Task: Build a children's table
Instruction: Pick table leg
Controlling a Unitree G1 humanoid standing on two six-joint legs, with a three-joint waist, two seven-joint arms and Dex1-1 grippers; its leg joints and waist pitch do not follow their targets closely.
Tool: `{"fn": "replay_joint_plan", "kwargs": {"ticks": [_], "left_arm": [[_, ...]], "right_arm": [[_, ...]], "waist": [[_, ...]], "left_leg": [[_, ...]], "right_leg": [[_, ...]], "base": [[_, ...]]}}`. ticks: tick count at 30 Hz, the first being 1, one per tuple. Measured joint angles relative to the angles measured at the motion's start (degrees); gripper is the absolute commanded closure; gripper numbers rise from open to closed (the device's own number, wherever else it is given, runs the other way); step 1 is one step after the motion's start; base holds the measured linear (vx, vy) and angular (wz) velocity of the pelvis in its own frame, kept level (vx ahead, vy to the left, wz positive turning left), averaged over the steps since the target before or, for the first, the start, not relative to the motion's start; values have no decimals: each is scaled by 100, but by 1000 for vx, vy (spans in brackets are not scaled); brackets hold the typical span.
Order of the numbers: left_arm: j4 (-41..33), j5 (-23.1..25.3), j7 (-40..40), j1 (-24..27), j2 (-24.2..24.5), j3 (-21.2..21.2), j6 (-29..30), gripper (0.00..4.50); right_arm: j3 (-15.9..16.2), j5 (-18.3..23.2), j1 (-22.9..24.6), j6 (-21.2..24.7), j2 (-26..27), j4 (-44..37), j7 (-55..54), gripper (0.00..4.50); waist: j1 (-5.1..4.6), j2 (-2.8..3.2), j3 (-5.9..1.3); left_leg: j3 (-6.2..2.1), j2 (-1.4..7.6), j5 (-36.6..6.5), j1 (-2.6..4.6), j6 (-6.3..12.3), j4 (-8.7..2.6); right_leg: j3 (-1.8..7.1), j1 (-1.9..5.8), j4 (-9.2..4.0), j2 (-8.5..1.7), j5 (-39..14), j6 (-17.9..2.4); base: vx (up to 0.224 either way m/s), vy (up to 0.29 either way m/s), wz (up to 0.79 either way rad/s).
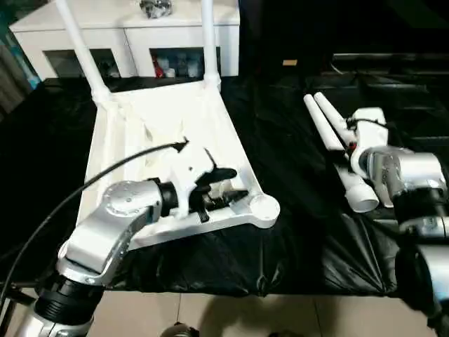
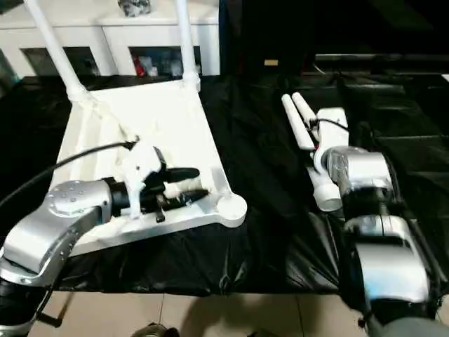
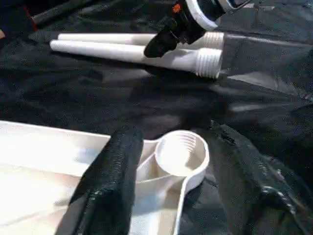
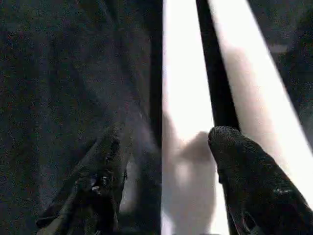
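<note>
Children's table (image 1: pixel 175 126) upside-down, light rigid plastic; loose legs (image 1: pixel 337 144) round, slippery—grasp mid-shaft. Both grippers (image 1: pixel 228 186) (image 4: pixel 166 147) spread, empty.

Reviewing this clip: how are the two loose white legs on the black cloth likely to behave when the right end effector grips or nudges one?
The loose legs are round and tapered, so a nudge would probably roll one, likely curving rather than going straight. They look like smooth, rigid plastic: probably stiff, light and a bit slippery between the right end effector fingers. The wrinkled black cloth may slow rolling somewhat.
</note>
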Motion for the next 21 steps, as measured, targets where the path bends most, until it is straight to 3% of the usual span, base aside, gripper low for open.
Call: {"fn": "replay_joint_plan", "kwargs": {"ticks": [10,11,16,17,21], "left_arm": [[-53,0,-12,-2,0,-55,48,91],[-58,0,0,-2,0,-56,60,88],[-144,-2,9,-2,39,-61,146,55],[-176,-2,0,-2,58,-61,152,34],[-229,-5,-48,-2,143,-63,162,5]], "right_arm": [[1,-26,-209,-24,-115,720,193,165],[-6,3,-245,-19,-116,827,274,193],[-107,116,-412,-18,-112,1264,516,206],[-141,141,-418,-28,-111,1302,518,244],[-212,184,-454,-168,-112,1516,497,259]], "waist": [[-17,-3,1],[-17,-3,1],[-9,-5,0],[-7,-7,0],[-10,-39,-11]], "left_leg": [[-1,6,-2,-5,3,35],[-1,6,-2,-5,3,36],[-4,7,-2,-5,3,49],[-4,7,-2,-5,3,50],[-5,6,-2,-3,3,52]], "right_leg": [[1,-5,28,-2,-7,12],[1,-6,32,-2,-10,16],[1,-8,47,-3,-10,17],[1,-8,47,-4,-10,17],[0,-6,49,-4,-10,17]], "base": [[0,0,0],[0,0,0],[0,0,0],[0,0,0],[0,0,0]]}}
